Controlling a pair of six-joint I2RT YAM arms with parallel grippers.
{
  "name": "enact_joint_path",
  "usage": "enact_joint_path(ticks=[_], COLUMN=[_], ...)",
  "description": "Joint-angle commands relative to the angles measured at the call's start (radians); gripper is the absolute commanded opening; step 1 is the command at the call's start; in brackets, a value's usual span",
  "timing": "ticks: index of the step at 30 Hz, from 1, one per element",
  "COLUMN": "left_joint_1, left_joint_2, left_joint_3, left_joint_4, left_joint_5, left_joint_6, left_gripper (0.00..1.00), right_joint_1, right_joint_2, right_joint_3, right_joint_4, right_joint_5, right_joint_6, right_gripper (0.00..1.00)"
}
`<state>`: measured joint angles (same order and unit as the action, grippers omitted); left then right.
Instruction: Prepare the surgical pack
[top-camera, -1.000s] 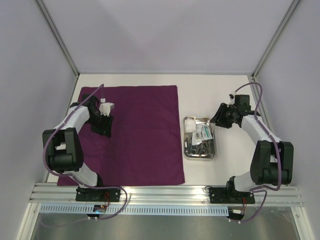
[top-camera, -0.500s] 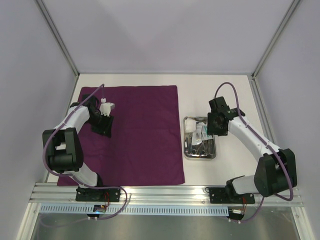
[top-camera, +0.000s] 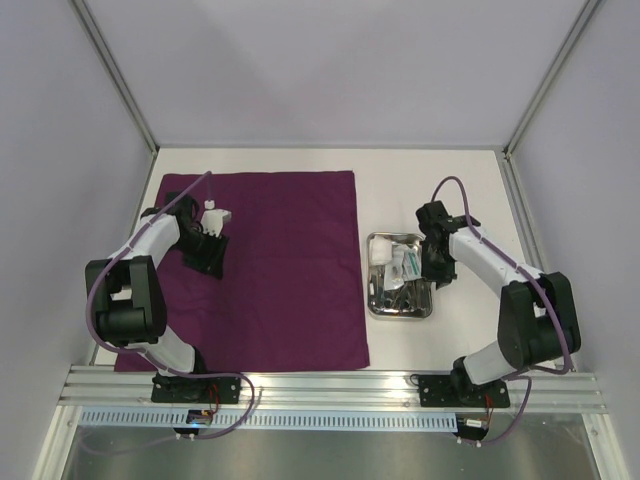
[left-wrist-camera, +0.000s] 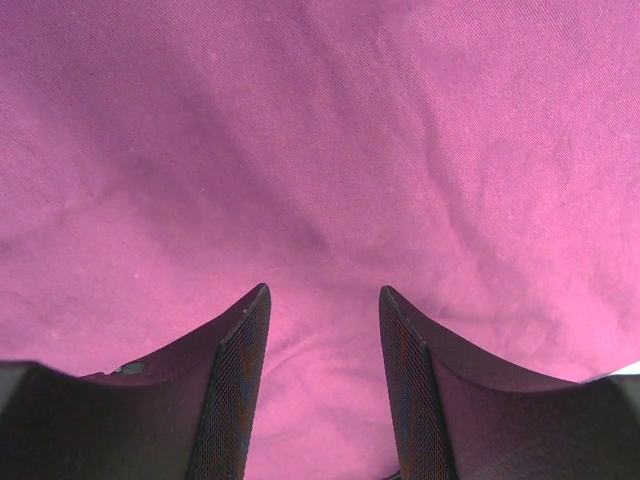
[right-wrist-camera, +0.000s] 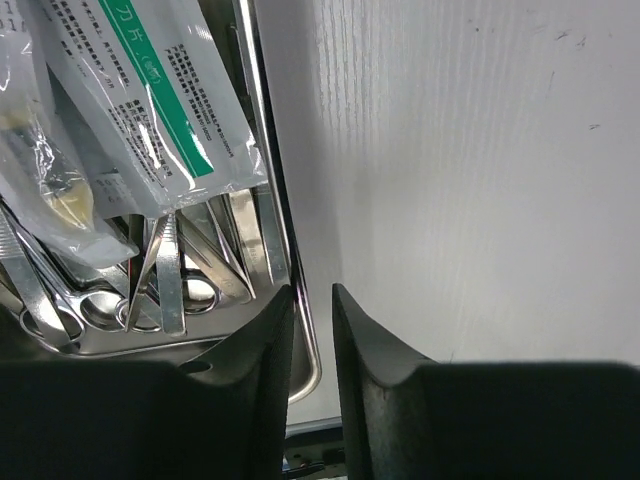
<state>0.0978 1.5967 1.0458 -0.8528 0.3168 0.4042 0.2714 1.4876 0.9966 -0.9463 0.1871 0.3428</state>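
The deep-purple cloth (top-camera: 290, 270) lies flat on the left half of the table. My left gripper (top-camera: 205, 264) hovers low over its upper left part, open, with only cloth (left-wrist-camera: 320, 130) between the fingers (left-wrist-camera: 323, 290). The steel tray (top-camera: 400, 315) sits right of the cloth and holds clear packets (top-camera: 405, 262) and metal instruments (top-camera: 390, 295). My right gripper (top-camera: 434, 272) stands at the tray's right side. Its jaws (right-wrist-camera: 312, 290) straddle the tray's rim (right-wrist-camera: 262, 130) with a narrow gap showing beside it. Packets (right-wrist-camera: 150, 90) lie over scissors and tweezers (right-wrist-camera: 170, 290).
White tabletop (right-wrist-camera: 470, 180) lies right of the tray. Grey walls with metal corner posts (top-camera: 120, 90) enclose the table on three sides. An aluminium rail (top-camera: 330, 385) carrying both arm bases runs along the near edge.
My right arm turned and moved along the tray's right rim toward the near edge, and its jaws narrowed around the rim. The left arm barely shifted.
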Motion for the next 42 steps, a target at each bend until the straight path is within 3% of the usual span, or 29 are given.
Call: enact_joint_path(ticks=[1,11,20,23,31,42], left_joint_1=[-0.001,-0.001,0.0,-0.001,-0.001,0.0], left_joint_2=[-0.04,-0.037,-0.034,-0.029,-0.012,-0.004], left_joint_3=[0.002,0.0,0.003,0.005,0.016,0.034], left_joint_4=[0.0,0.0,-0.002,-0.006,-0.022,-0.045], left_joint_5=[0.028,0.021,0.025,0.036,0.051,0.053], left_joint_6=[0.028,0.048,0.051,0.059,0.053,0.048], left_gripper=[0.57,0.57,0.57,0.57,0.57,0.57], right_joint_1=[-0.029,-0.041,-0.041,-0.04,-0.084,-0.136], right_joint_2=[0.031,0.094,0.109,0.111,0.04,-0.023], right_joint_3=[-0.016,-0.064,-0.061,-0.055,-0.038,-0.036], right_joint_4=[0.027,0.133,0.192,0.207,0.23,0.323], right_joint_5=[-0.04,-0.071,-0.086,-0.11,-0.109,-0.256], right_joint_6=[-0.01,-0.013,-0.045,-0.073,-0.09,-0.119], right_gripper=[0.24,0.22,0.1,0.0,0.0,0.0])
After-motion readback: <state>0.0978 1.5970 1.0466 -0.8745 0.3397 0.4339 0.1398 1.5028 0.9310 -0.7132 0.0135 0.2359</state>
